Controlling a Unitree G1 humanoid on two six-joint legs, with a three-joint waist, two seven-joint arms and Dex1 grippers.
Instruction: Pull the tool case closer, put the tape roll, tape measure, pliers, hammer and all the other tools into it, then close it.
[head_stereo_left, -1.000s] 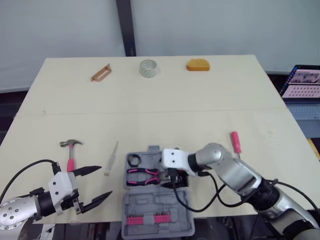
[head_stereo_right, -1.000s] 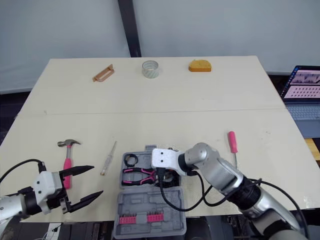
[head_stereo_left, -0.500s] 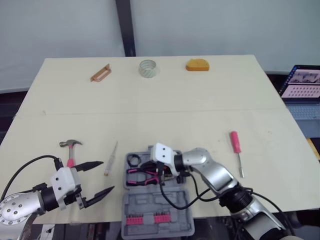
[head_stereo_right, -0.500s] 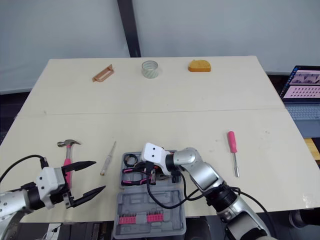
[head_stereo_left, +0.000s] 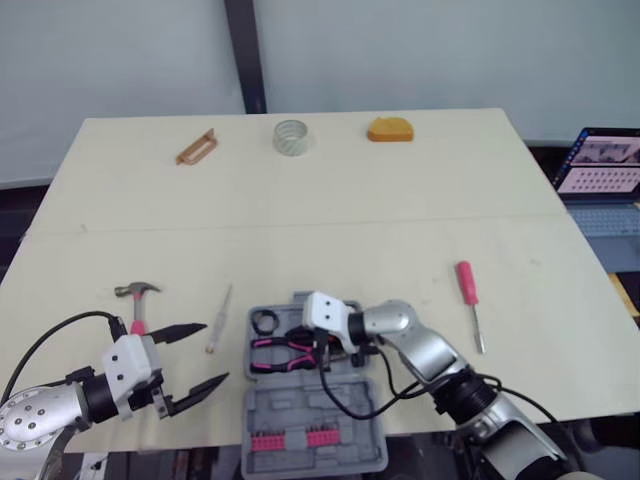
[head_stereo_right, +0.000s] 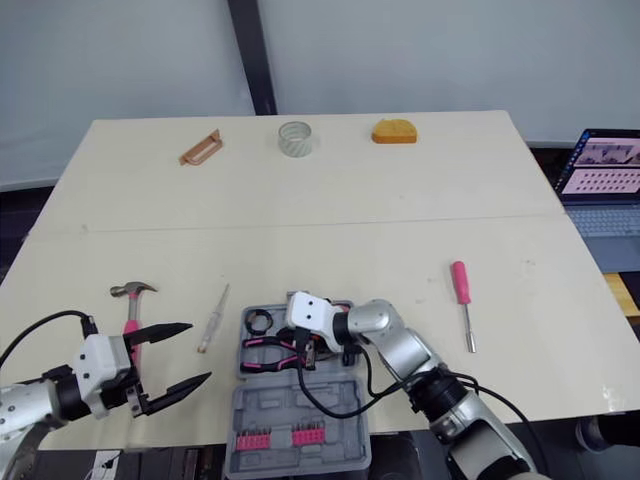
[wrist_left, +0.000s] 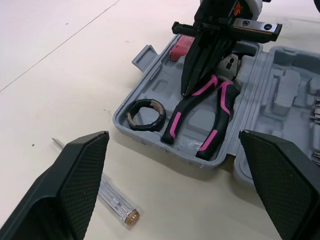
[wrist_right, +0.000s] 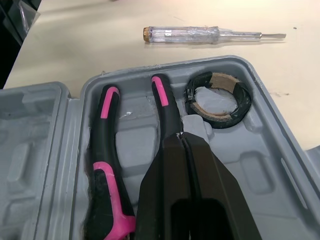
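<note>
- Any word on the tool case (head_stereo_left: 300, 410)?
- Lying open at the near edge of the table (head_stereo_left: 330, 230). Pink bit rows (head_stereo_left: 290, 438) in the near half, pliers (head_stereo_left: 285, 350) and a black tape roll (head_stereo_left: 267, 321) in the far half.
- And on the right gripper (wrist_right: 181, 137)?
- Pinched fully together, gripping nothing. Tips down against one pliers handle, just right of the black tape roll.
- As for the left gripper (head_stereo_left: 212, 353)?
- Spread wide and empty, left of the case, just near of the hammer (head_stereo_left: 137, 300).
- Outside the case?
- Hammer and clear tester screwdriver (head_stereo_left: 220, 318) to its left, pink screwdriver (head_stereo_left: 467, 292) well to its right. Along the far edge, a pale tape roll (head_stereo_left: 291, 137) in the middle, an orange bread-shaped block (head_stereo_left: 390, 130) to the right, and a brownish tool (head_stereo_left: 196, 146) to the left, too small to name.
</note>
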